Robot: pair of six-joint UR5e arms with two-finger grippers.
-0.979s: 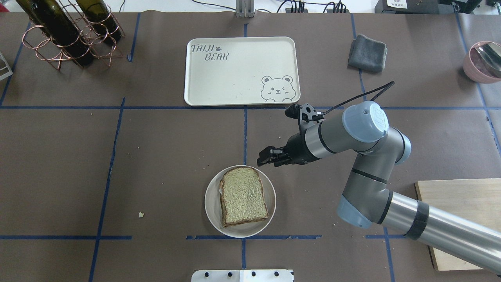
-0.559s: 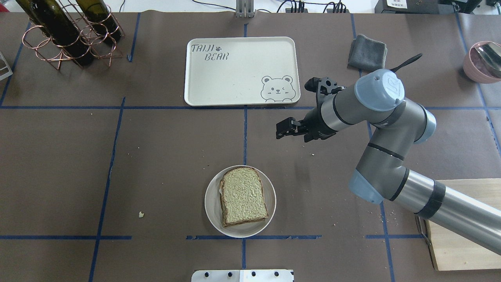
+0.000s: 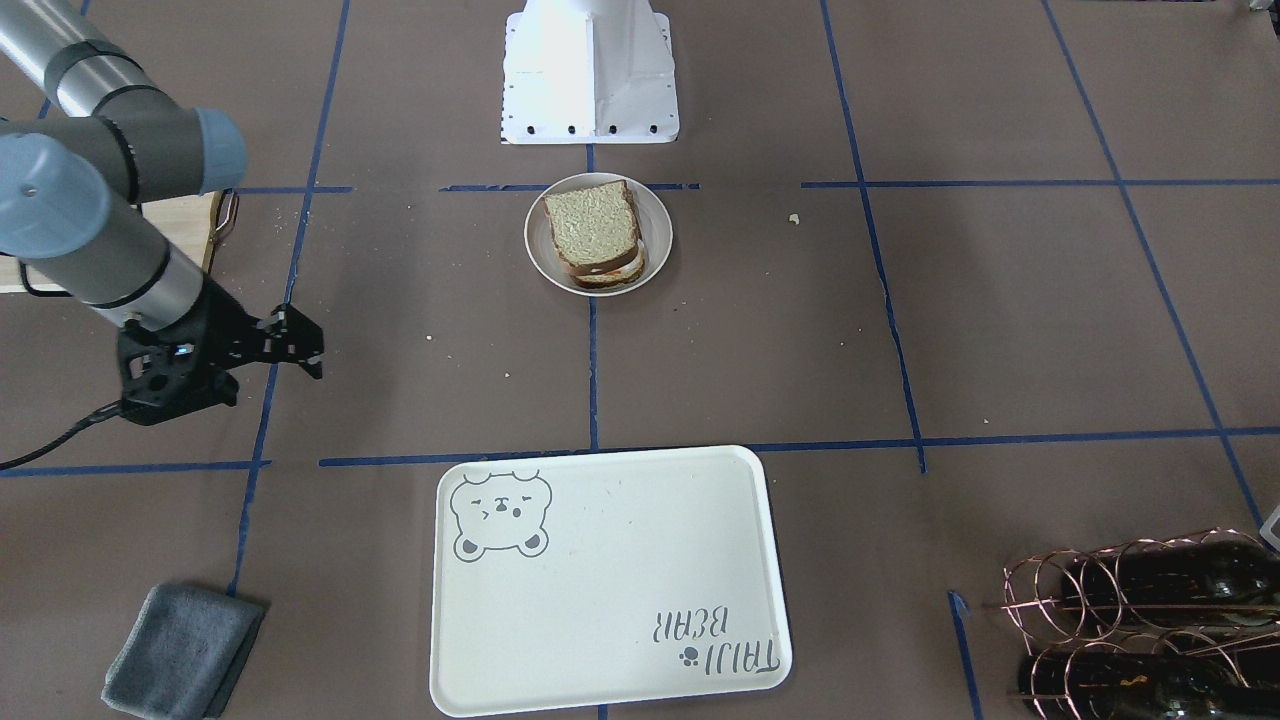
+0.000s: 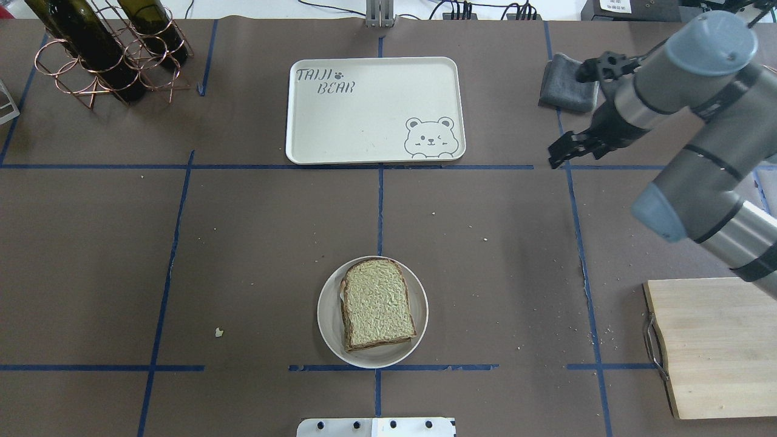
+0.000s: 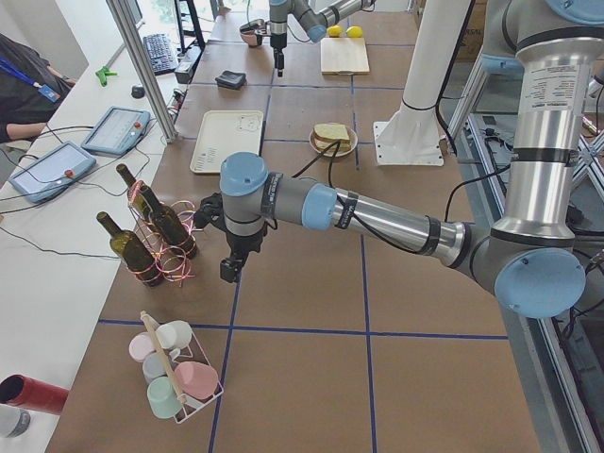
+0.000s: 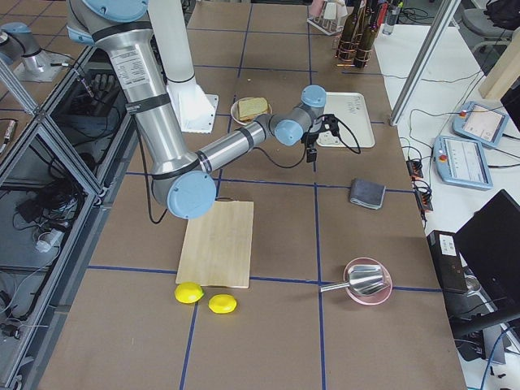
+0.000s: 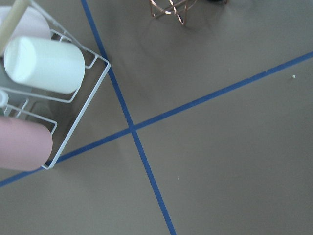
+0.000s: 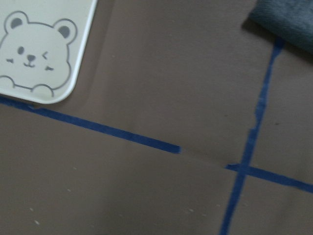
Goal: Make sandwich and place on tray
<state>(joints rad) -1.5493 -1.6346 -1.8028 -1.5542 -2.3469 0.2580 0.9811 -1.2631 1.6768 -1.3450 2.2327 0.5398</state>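
I'm judging the sandwich (image 4: 377,303) finished, lower centre. The right gripper (image 4: 557,156) is hanging open, empty, upper right. Next I'm grasping the sandwich for the tray (image 4: 364,121).

The right arm (image 4: 661,85) and left arm (image 5: 387,219) are silver-grey tubes with darker grey joint housings, round pale-blue caps and black bands. The right pincer (image 4: 555,156) and left pincer (image 5: 228,272) are black, and a black cable (image 3: 50,440) trails from the right wrist. The white base (image 3: 590,70) carries a row of dark screws along one edge.
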